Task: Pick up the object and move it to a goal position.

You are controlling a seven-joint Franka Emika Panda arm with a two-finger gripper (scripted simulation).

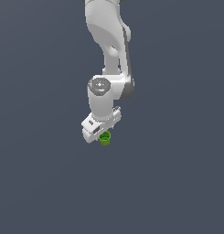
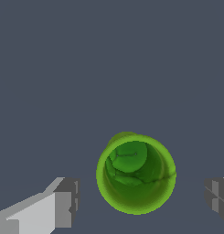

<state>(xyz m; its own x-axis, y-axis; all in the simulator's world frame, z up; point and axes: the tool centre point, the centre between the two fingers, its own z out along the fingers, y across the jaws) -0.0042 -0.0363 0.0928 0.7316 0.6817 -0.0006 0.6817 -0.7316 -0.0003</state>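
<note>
The object is a tiny bright green hollow cup [image 1: 105,138] with a round rim, standing upright on the dark grey floor. In the exterior view the white gripper [image 1: 101,132] hangs right over it and hides part of it. In the wrist view I look straight down into the cup [image 2: 136,173]; it sits between the two grey fingertips [image 2: 67,201], one on each side, with clear gaps to both. The gripper [image 2: 141,197] is open and touches nothing.
A flat dark grey floor [image 1: 177,183] fills both views. The white arm [image 1: 109,41] comes down from the exterior view's top centre. No goal marker shows.
</note>
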